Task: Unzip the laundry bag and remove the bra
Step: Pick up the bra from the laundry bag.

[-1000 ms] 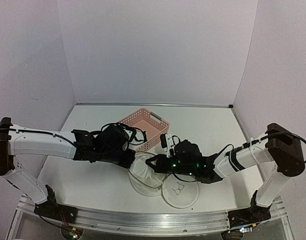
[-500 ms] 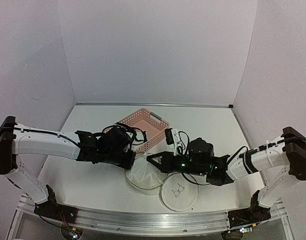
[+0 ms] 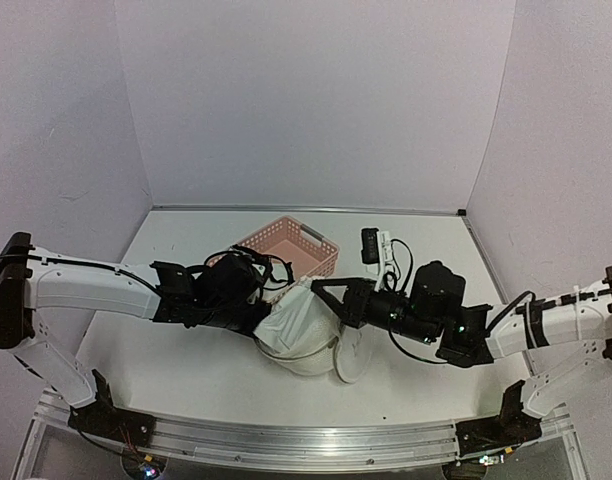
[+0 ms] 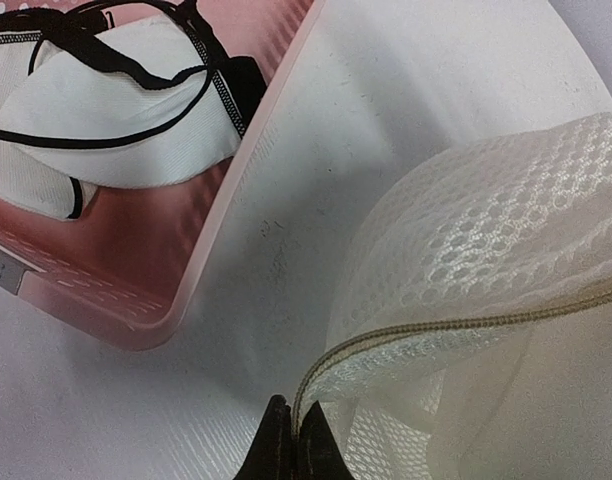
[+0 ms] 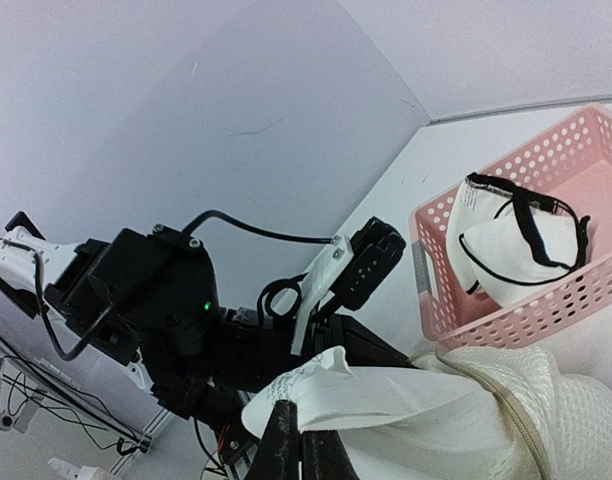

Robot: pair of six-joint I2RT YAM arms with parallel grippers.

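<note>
Pink slotted plastic basket (image 3: 318,235), far: holds one white black-strapped bra (image 4: 116,110). Round white mesh laundry bag (image 3: 304,335), just near it: unzipped, lid hanging. Left gripper (image 4: 291,445) is clenched on the zip rim. Right gripper (image 5: 298,430) pinches white fabric (image 5: 326,385) at the mouth; whether bra or lining cannot be told. Removal judged unfinished.

Your left arm (image 3: 86,285) bends at its outer elbow and reaches low toward the middle. Its end effector (image 4: 291,452) is pinched tight on the zip rim of the laundry bag (image 4: 486,230). Your right arm (image 3: 556,320) mirrors it from the other side, forearm stretched inward. Its end effector (image 5: 298,440) is clamped on a fold of white fabric at the bag's mouth, near its partner.
</note>
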